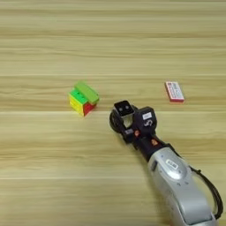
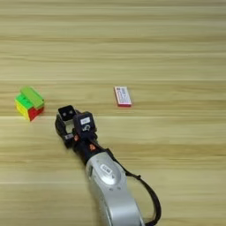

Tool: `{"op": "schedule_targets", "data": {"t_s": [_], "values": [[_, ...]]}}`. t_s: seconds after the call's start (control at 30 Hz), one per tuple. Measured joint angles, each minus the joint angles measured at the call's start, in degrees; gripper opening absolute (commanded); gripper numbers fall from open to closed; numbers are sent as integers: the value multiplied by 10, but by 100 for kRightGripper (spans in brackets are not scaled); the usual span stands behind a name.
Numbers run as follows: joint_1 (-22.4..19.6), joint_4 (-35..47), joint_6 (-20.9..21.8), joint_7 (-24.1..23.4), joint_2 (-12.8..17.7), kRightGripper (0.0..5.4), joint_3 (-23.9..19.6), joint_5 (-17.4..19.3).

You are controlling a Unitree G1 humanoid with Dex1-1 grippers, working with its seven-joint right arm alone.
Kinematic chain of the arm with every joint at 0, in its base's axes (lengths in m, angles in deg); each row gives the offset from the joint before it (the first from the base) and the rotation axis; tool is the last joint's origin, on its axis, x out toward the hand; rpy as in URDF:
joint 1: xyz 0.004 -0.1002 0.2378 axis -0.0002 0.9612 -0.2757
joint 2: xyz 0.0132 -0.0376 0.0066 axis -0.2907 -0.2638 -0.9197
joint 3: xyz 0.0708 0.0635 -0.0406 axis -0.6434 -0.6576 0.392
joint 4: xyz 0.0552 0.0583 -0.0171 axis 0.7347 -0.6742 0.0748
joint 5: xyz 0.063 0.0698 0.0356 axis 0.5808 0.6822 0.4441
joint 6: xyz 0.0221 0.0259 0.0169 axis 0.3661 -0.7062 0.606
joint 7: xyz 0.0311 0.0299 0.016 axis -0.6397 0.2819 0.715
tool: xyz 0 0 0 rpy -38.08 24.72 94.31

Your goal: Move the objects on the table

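A lime-green block (image 1: 87,91) lies tilted on top of the multicoloured puzzle cube (image 1: 79,104) at the table's (image 1: 44,176) left centre. A flat white-and-red box (image 1: 175,92) lies alone to the right. My right gripper (image 1: 125,118) comes in from the bottom right and sits at the middle of the table. A tiny black cube with white marks (image 1: 123,108) shows at its tip, and the curved edge of a black ring (image 1: 113,122) shows at its left side. Whether the gripper holds either one is hidden by its own black parts.
The silver forearm (image 1: 176,181) slants from the bottom right corner up to the middle, with a black cable (image 1: 212,187) looping along its right side. Bare wood lies behind the objects and to the left of the arm.
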Motion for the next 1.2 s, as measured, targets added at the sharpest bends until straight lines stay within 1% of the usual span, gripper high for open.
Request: {"op": "schedule_targets", "data": {"t_s": [0.3, 0.33, 0.47, 0.53, 0.63, 0.67, 0.77, 0.83, 0.97, 1.1, 1.2], "values": [[-5, -40, 4, 0, 0, 248, -7, -8], [-7, -45, 10, 0, 0, 277, -9, -8], [-12, -52, 14, 0, -1, 321, -11, -10], [-12, -53, 15, -1, -1, 353, -12, -11], [-12, -55, 15, -1, -2, 381, -13, -12], [-12, -55, 15, -2, -2, 401, -14, -13], [-12, -56, 15, -2, -2, 433, -14, -14], [-12, -56, 15, -1, -2, 464, -13, -14], [-12, -50, 15, -2, -3, 505, -15, -14], [-18, -2, 35, -10, 0, 537, -48, -6], [-26, 23, 39, -12, 3, 537, -68, 0]]}}
